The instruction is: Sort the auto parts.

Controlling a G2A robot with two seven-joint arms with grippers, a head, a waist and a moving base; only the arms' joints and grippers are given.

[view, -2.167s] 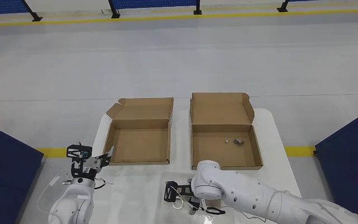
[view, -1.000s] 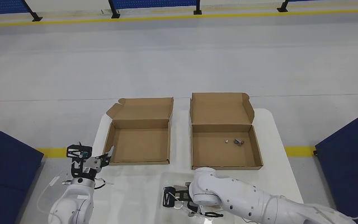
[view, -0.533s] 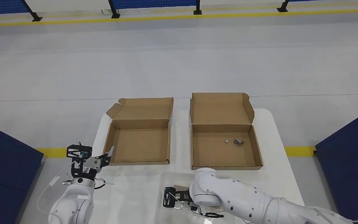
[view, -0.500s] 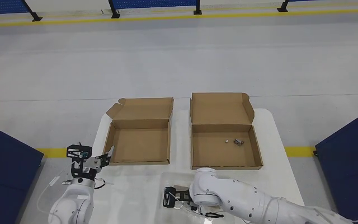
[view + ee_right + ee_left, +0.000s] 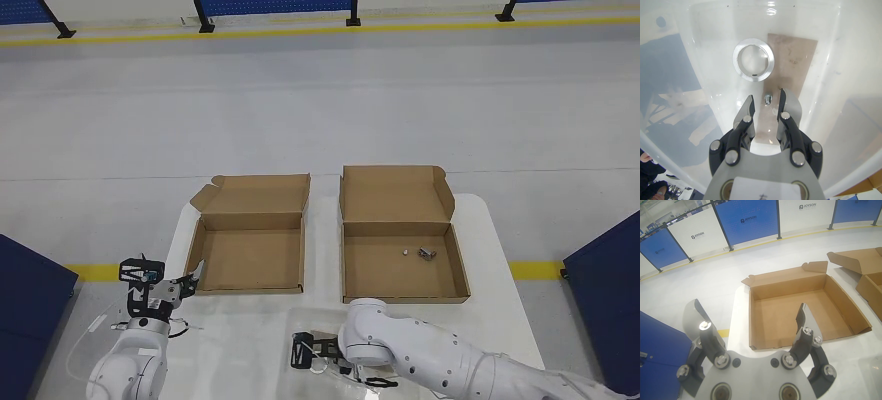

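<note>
The right tool (image 5: 766, 95) is down inside a milky plastic tub (image 5: 829, 56). Its jaws are closing and stand either side of a small bolt (image 5: 768, 99) on the tub floor, not touching it as far as I can make out. Just beyond the bolt, and apart from it, a metal ring (image 5: 772, 61) lies flat on the same floor.

From where I stand, the bolt looks like the piece being picked. It should be light, hard and smooth, so it is likely to roll or squirt out of a careless pinch. I'd take it across the shank with the serrated pads square to it, tips low, almost at the tub floor. The ring looks heavier and is probably best gripped across its wall, with one finger inside the hole.

The left tool (image 5: 749, 304) hangs released and empty at the near left corner of the tabletop (image 5: 250, 320), just in front of the left cardboard box (image 5: 787, 277), which is bare inside. The right cardboard box (image 5: 380, 270) holds a couple of small metal parts (image 5: 424, 252) right of its middle, so I'd guess the bolt belongs there.
</note>
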